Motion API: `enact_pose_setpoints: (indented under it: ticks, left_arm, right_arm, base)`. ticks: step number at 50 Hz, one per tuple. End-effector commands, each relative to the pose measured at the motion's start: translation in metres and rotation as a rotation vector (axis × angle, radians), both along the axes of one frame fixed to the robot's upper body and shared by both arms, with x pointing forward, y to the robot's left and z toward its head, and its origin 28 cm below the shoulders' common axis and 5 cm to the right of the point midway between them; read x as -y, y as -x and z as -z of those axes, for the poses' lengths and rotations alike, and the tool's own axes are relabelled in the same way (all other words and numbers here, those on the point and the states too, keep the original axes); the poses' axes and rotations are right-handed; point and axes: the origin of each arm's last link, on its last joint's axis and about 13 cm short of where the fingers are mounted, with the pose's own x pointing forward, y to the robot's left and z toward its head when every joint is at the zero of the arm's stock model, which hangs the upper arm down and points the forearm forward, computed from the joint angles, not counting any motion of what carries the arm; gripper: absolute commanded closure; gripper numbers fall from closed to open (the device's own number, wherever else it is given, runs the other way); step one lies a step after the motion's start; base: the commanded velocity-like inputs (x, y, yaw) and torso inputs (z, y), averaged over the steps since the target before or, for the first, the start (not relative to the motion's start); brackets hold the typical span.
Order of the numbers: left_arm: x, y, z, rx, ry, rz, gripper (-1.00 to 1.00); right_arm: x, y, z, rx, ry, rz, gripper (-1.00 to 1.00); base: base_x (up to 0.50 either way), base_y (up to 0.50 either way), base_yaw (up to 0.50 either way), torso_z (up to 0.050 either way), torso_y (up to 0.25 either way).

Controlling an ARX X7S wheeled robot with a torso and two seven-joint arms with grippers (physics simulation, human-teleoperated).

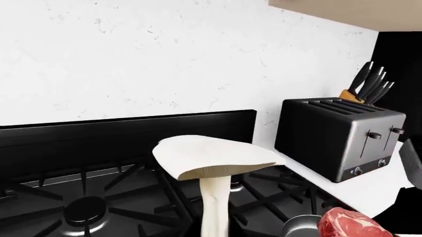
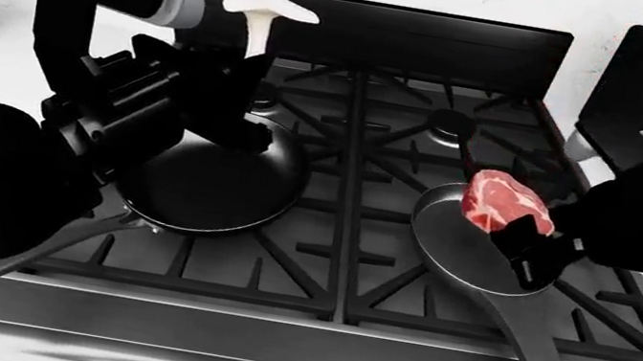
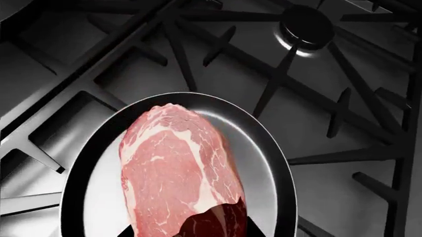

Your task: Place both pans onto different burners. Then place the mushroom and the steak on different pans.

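Both pans sit on front burners. Right end effector (image 2: 532, 241) clamped on steak (image 2: 502, 201), small pan (image 2: 447, 244) directly beneath. Left end effector (image 2: 227, 88) clamped on mushroom (image 2: 266, 9), large pan (image 2: 211, 184) just below. Next, likely: lower, release.

Ahead of me a white marbled wall (image 1: 132, 54) rises behind the white surface (image 1: 359, 190), where a black toaster (image 1: 339, 138) fronts a knife block (image 1: 353, 95).
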Motion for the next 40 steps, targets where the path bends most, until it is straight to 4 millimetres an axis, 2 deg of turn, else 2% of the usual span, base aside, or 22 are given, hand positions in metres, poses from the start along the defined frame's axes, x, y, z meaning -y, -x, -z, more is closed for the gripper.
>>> enact_pose_setpoints:
  ticks: [1,17,35,36,40]
  left_arm:
    - [-0.0016,0.0001,-0.0006,0.002,0.013,0.000,1.00]
    - [-0.0060,0.0018,-0.0011,0.007,0.017,-0.011,1.00]
    - [-0.0053,0.0038,-0.0031,0.013,0.016,-0.004,1.00]
    - [-0.0053,0.0037,-0.0030,0.012,0.016,-0.004,1.00]
    - [-0.0054,0.0043,-0.0033,0.014,0.015,-0.003,1.00]
  right_arm:
    - [-0.0018,-0.0054,0.0018,-0.023,0.012,0.008,1.00]
    - [-0.0068,-0.0123,0.0012,-0.048,0.028,-0.006,1.00]
    - [-0.0084,-0.0069,-0.0027,-0.058,0.033,-0.020,1.00]
    - [-0.0083,-0.0068,-0.0029,-0.058,0.033,-0.020,-1.00]
    - [-0.0085,-0.0064,-0.0046,-0.056,0.033,-0.022,-1.00]
  base:
    - [0.00,0.00,0.00,0.000,0.000]
    - [0.00,0.00,0.00,0.000,0.001]
    - [0.00,0.00,0.00,0.000,0.000]
    - [0.00,0.00,0.00,0.000,0.000]
    - [0.00,0.00,0.00,0.000,0.000]
